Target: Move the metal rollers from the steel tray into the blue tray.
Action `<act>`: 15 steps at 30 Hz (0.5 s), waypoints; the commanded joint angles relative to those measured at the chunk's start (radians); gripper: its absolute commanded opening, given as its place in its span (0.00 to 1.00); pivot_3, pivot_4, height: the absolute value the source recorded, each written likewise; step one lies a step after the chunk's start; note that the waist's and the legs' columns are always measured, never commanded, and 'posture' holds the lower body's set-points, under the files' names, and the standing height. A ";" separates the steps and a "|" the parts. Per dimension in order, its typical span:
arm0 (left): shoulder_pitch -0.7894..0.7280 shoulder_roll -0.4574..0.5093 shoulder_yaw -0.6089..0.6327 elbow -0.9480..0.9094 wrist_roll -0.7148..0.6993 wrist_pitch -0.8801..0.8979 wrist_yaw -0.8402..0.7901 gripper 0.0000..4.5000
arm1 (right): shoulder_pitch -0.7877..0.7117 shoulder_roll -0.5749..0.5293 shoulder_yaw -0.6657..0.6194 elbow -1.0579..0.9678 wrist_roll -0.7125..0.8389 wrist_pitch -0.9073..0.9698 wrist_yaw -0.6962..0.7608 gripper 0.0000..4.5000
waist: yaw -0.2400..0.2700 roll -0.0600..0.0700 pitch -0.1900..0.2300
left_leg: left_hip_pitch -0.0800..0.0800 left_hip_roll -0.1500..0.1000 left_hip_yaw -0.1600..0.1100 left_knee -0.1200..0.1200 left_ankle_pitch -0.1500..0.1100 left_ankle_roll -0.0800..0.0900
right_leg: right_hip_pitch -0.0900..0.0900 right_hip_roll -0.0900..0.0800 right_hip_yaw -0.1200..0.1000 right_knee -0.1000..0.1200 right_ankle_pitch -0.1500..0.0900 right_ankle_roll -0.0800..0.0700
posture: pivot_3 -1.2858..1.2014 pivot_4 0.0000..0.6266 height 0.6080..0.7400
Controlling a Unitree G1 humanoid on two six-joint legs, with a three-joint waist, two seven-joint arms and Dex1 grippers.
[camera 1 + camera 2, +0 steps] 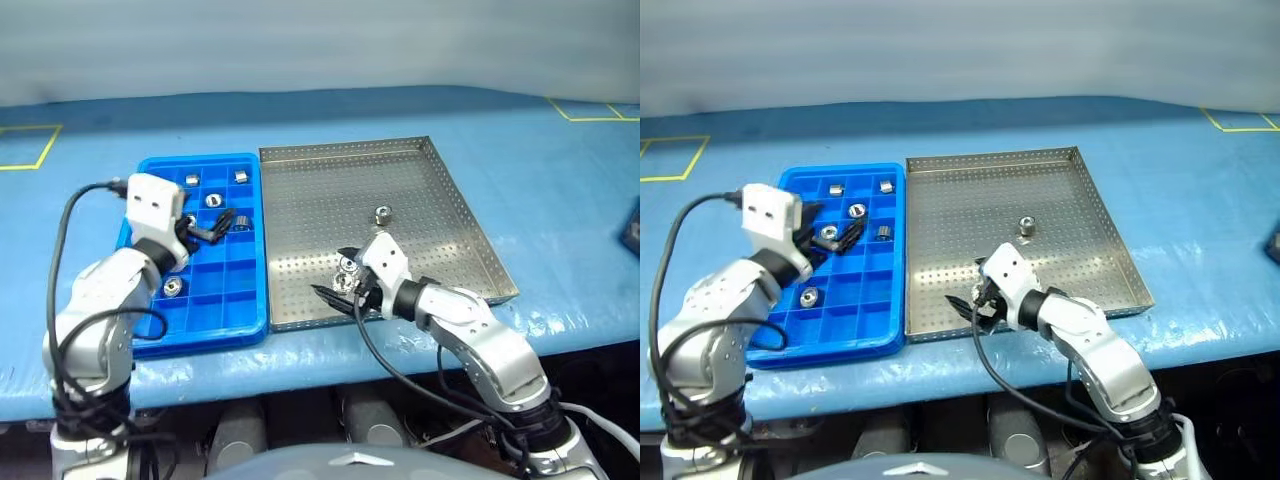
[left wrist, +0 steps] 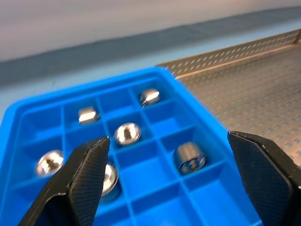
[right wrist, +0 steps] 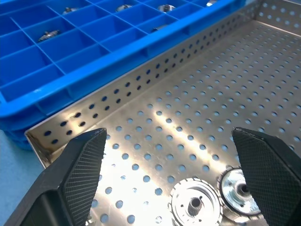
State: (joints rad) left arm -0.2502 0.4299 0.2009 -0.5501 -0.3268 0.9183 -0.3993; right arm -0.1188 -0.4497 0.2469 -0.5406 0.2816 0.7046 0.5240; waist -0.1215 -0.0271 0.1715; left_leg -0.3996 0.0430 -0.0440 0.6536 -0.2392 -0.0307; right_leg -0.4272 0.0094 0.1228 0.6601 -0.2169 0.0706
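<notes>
The blue tray (image 1: 250,318) lies to the left of the steel tray (image 1: 450,200), and the two touch. Several metal rollers lie in its compartments, among them one (image 2: 128,133) in the middle and one (image 2: 190,157) on its side. My left gripper (image 1: 208,230) hovers over the blue tray, open, with nothing between its fingers (image 2: 89,174). In the steel tray, one roller (image 1: 381,214) stands alone mid-tray. Two more rollers (image 3: 195,205) sit together near the front rim. My right gripper (image 1: 335,275) is open just above the steel floor, right beside this pair.
Both trays rest on a blue table (image 1: 560,170) near its front edge. Yellow tape marks (image 1: 30,150) show at the far left and far right. A dark object (image 1: 632,228) lies at the right edge. Cables (image 1: 70,215) loop off both wrists.
</notes>
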 commanded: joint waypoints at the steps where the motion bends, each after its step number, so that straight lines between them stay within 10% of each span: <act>1: -0.107 0.043 -0.108 0.086 -0.023 -0.040 -0.101 0.97 | 0.027 -0.014 -0.054 -0.064 0.008 0.008 -0.019 1.00 | -0.006 0.000 0.000 | 0.000 0.000 0.000 0.000 0.000 0.000 | 0.000 0.000 0.000 0.000 0.000 0.000 | 0.46 0.24 1.00; 15: -0.519 -0.155 -0.319 0.748 0.067 -0.261 -0.171 0.97 | 0.095 0.018 -0.065 -0.121 -0.002 0.018 -0.095 1.00 | -0.071 0.000 0.000 | -0.002 0.000 -0.001 0.000 0.000 0.000 | -0.001 0.000 0.000 0.000 0.002 0.004 | 0.41 0.24 1.00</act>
State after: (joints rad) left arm -0.7263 0.2926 -0.1205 0.1578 -0.2736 0.7043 -0.5711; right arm -0.0265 -0.4356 0.1885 -0.6125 0.2790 0.7293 0.4417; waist -0.1927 -0.0268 0.1716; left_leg -0.4016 0.0426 -0.0447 0.6532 -0.2394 -0.0302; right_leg -0.4281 0.0097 0.1232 0.6597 -0.2148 0.0746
